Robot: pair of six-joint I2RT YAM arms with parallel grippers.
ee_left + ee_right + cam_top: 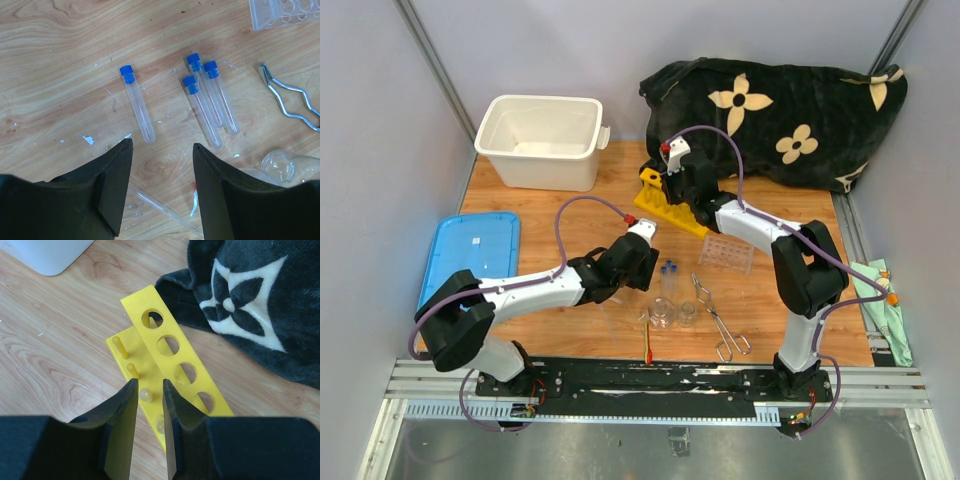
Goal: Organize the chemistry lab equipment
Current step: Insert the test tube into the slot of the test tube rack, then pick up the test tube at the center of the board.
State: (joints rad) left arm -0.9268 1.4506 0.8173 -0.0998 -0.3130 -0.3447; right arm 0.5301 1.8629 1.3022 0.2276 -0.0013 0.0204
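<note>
Blue-capped tubes [202,115] lie just ahead of the open, empty left pincer [162,147], caps pointing away, long axes crossing its closing line.

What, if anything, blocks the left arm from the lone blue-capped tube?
Likely nothing, so yes. The left tool is open, and the lone blue-capped tube lies on the wooden table just ahead of it, apart from the three other tubes.

Robot lab cell — grey panel walls [370,120], wooden table [520,205].
</note>
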